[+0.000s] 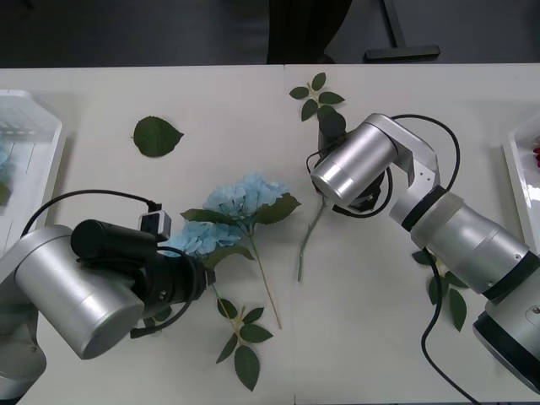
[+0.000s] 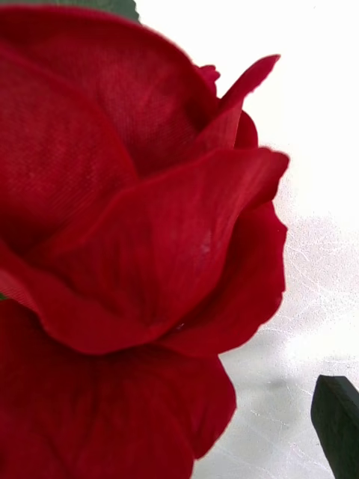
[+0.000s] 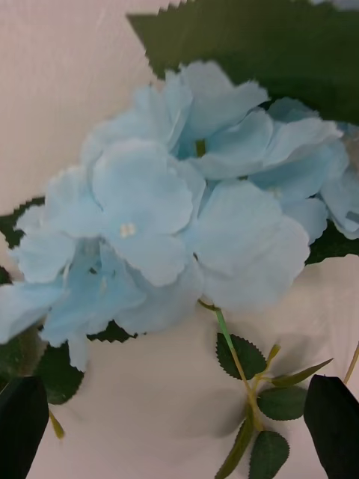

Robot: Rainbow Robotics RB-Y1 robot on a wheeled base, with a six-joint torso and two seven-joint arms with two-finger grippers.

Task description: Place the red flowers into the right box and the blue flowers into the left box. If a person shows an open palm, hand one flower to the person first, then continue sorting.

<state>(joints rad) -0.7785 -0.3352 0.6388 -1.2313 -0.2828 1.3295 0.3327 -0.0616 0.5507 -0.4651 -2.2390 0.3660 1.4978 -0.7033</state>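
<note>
— Since you're nearer the table, where is the left gripper (image 3: 176,383)?

— Low over a blue flower (image 3: 172,217), about halfway back on the table, on the robot's left. Its two black fingers (image 3: 333,419) stand wide apart, one on each side of the pale head, and they hold nothing. From the wrist camera I can't tell whether they touch the petals.

— And the second blue flower (image 1: 250,197)?

— Just beyond the first one and slightly towards the middle, flat on the table (image 1: 211,93), with its stem running back towards the robot. Their leaves overlap.

— What about the right gripper (image 2: 179,389)?

— It's down over a red flower (image 2: 127,224) near the table's centre. From above, the silver wrist covers the rose's head, and only its green stem (image 1: 307,242) sticks out towards the robot. Up close, one black finger (image 2: 338,423) sits far out to the side and the petals hide the other. So I'd say it's spread, not closed on the rose.

— And the boxes?

— The left box (image 1: 52,160) is at the far left edge, with a bit of pale blue showing inside. The right box (image 1: 516,173) is at the far right edge, with a speck of red in it.

— Anything else lying about?

— A single green leaf (image 1: 156,136) behind the blue flowers, one leaf sprig (image 1: 317,96) beyond the right wrist, and another sprig (image 1: 242,339) near the front edge.
</note>
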